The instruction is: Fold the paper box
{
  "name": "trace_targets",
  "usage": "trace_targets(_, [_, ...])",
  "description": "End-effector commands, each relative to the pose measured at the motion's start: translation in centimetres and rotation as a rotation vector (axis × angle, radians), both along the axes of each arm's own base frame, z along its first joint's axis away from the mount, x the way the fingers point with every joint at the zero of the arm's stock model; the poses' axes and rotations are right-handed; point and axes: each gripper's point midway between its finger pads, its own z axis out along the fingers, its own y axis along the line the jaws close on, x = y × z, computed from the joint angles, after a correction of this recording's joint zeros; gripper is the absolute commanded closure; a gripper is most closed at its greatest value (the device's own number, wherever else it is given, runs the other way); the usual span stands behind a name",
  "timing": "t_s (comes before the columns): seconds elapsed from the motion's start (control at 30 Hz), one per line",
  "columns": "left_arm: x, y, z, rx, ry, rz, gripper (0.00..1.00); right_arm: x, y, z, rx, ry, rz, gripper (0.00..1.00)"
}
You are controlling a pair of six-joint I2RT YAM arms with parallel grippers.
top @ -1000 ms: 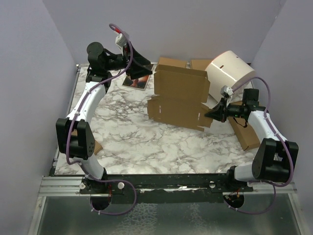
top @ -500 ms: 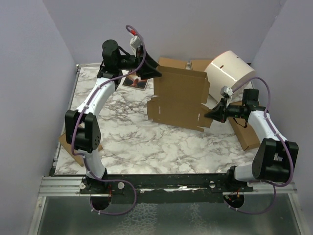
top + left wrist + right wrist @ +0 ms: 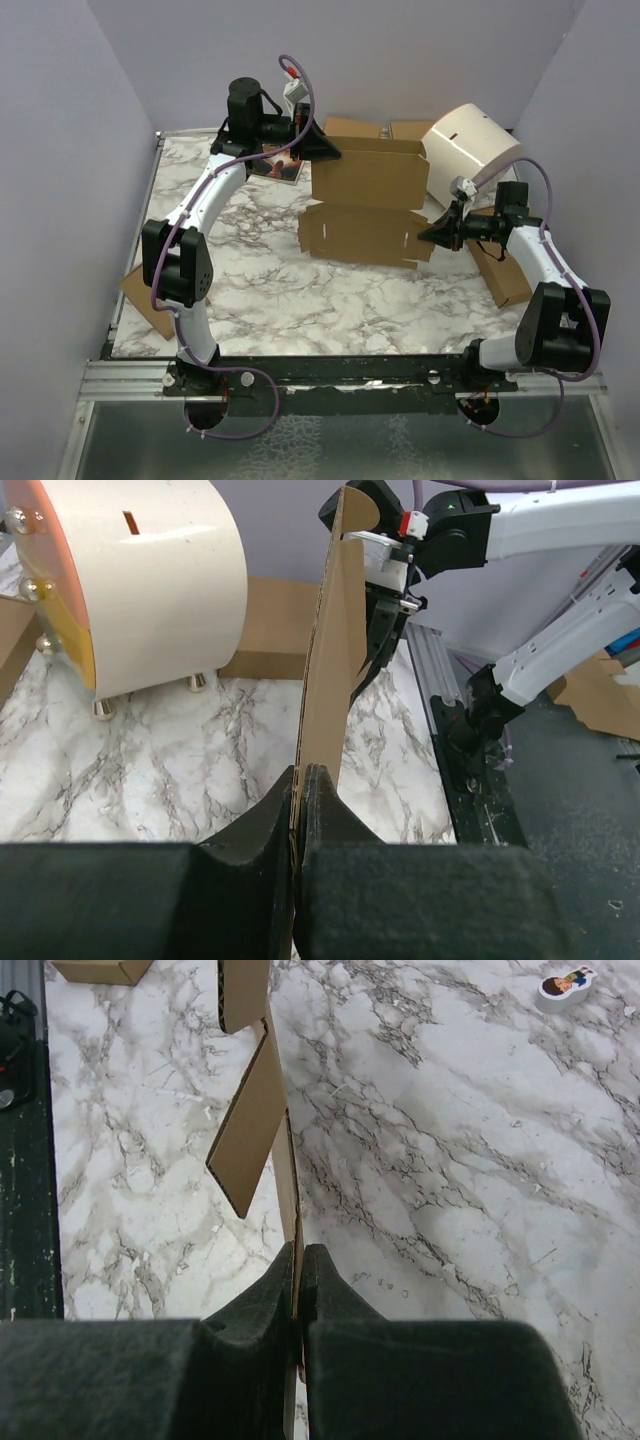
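Observation:
The paper box (image 3: 368, 205) is a brown die-cut cardboard sheet held up off the marble table in the middle right, bent along a crease into an upper and a lower panel. My left gripper (image 3: 330, 152) is shut on its upper left corner; in the left wrist view the sheet (image 3: 325, 670) runs edge-on up from the jaws of that gripper (image 3: 299, 780). My right gripper (image 3: 425, 234) is shut on the sheet's lower right edge, and the right wrist view shows the thin cardboard (image 3: 260, 1090) pinched in the gripper (image 3: 299, 1258), with a flap hanging left.
A large cream cylinder with a slot (image 3: 470, 145) stands at the back right, on small metal feet (image 3: 100, 708). Other brown boxes lie behind the sheet (image 3: 350, 128), under the right arm (image 3: 505, 275) and at the left table edge (image 3: 145, 300). A small picture card (image 3: 278, 166) lies near the left arm.
My left arm swung right from the back left to the sheet's upper left corner and its gripper closed on the cardboard. The upper panel shifted slightly. The right gripper kept its hold.

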Motion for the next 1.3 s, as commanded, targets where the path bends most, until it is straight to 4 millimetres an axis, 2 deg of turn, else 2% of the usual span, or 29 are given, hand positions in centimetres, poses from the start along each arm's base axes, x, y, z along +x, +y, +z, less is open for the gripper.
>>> trace_targets(0.0, [-1.1,0.8,1.6,-0.013,-0.068,-0.025,1.0,0.2,0.5,1.5,0.033,-0.021,0.029,0.99])
trace_targets(0.27, [-2.4,1.7,3.0,-0.029,-0.108,0.062,0.99,1.0,0.3,2.2,0.035,0.013,0.002,0.98])
trace_targets(0.3, [-2.3,1.7,2.3,-0.024,-0.091,0.079,0.93,1.1,0.3,2.5,0.035,0.016,0.002,0.98])
trace_targets(0.33, [-3.1,2.1,2.9,-0.026,-0.116,0.092,0.88,1.2,0.3,2.8,0.035,0.021,0.001,0.98])
trace_targets(0.43, [-4.0,2.5,2.2,-0.009,-0.13,0.124,0.75,1.3,0.3,3.3,0.043,0.031,0.005,0.99])
trace_targets(0.6, [-4.6,2.8,0.9,0.018,-0.112,0.131,0.72,1.0,0.5,3.2,0.044,0.038,0.016,0.99])
trace_targets(0.8, [-4.5,2.8,1.4,0.016,-0.13,0.142,0.61,0.8,0.6,3.0,0.038,0.041,0.021,0.99])
trace_targets(1.0, [-4.4,2.4,1.8,0.019,-0.158,0.149,0.6,0.7,1.1,2.7,0.03,0.052,0.035,0.99])
trace_targets(1.27, [-4.4,1.8,2.0,0.032,-0.183,0.136,0.7,0.6,1.1,2.3,0.021,0.06,0.037,0.99])
